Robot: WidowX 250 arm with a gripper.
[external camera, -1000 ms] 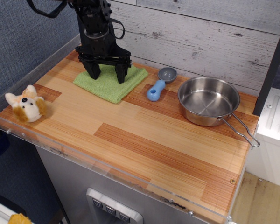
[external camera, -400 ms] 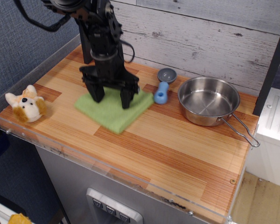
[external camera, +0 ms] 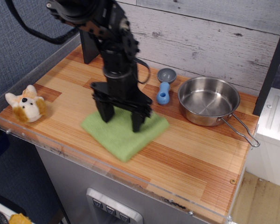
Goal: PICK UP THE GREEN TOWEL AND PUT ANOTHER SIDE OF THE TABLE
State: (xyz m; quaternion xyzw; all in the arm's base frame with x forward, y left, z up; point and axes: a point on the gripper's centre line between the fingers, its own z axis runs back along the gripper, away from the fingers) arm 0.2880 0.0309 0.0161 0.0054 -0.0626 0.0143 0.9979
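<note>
The green towel (external camera: 125, 134) lies flat on the wood-plank table (external camera: 191, 154), near the front edge and left of centre. My gripper (external camera: 122, 119) stands upright over the towel's back half. Its two black fingers (external camera: 137, 120) are spread apart and their tips rest on the cloth. No fold of towel shows pinched between them. The arm hides the towel's back edge.
A steel pan (external camera: 208, 100) with a wire handle sits at the back right. A scoop with a blue handle (external camera: 164, 93) and a small grey cup lies just left of the pan. A plush fox toy (external camera: 25, 105) sits at the left edge. A clear acrylic rim (external camera: 84, 161) runs along the front.
My gripper has moved from the back left toward the front centre, and the towel has slid along under its fingertips. The blue scoop shifted slightly to the right.
</note>
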